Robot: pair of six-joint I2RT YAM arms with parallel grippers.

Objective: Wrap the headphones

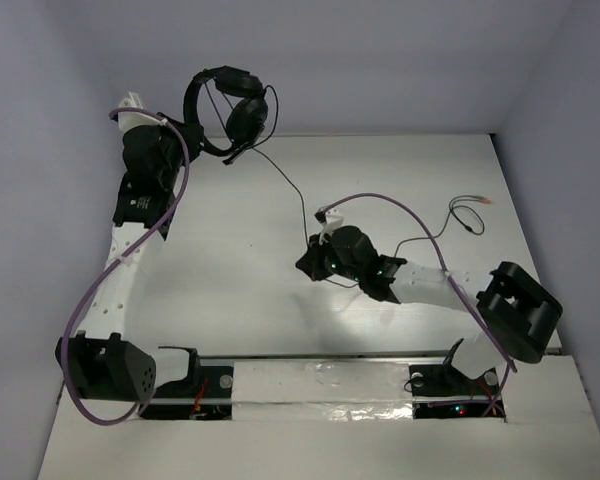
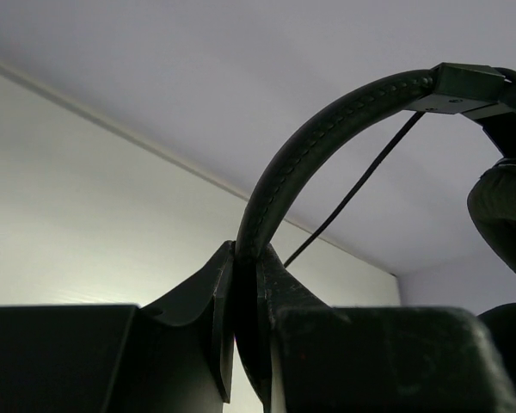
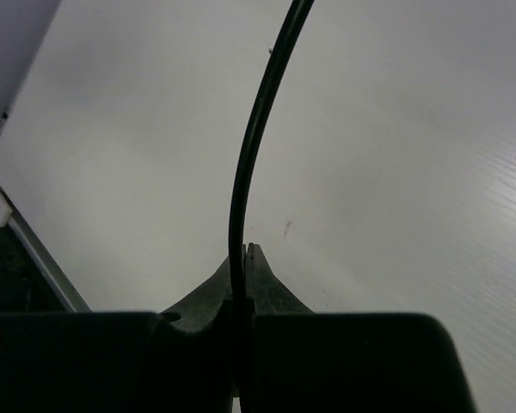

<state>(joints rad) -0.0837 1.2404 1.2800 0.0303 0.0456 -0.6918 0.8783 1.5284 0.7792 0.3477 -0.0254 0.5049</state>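
Right jaws clamped on thin cable [image 3: 239, 172]; left jaws clamped on headband [image 2: 310, 142], headphones [image 1: 245, 115] aloft

The left gripper [image 1: 192, 138] holds the headphones [image 1: 242, 112] by the headband above the table [image 1: 230, 250]; their thin cable [image 1: 292, 185] slants down into the right gripper [image 1: 313, 262].

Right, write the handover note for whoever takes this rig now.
Left gripper: shut on the headband, holding the headphones raised at far left.
Right gripper: shut on the cable, over the middle of the table.
Done: both grips set.
Left to do: the cable runs loose from headphones to right gripper; some cable already loops around the headphones, so the rest of the winding remains.
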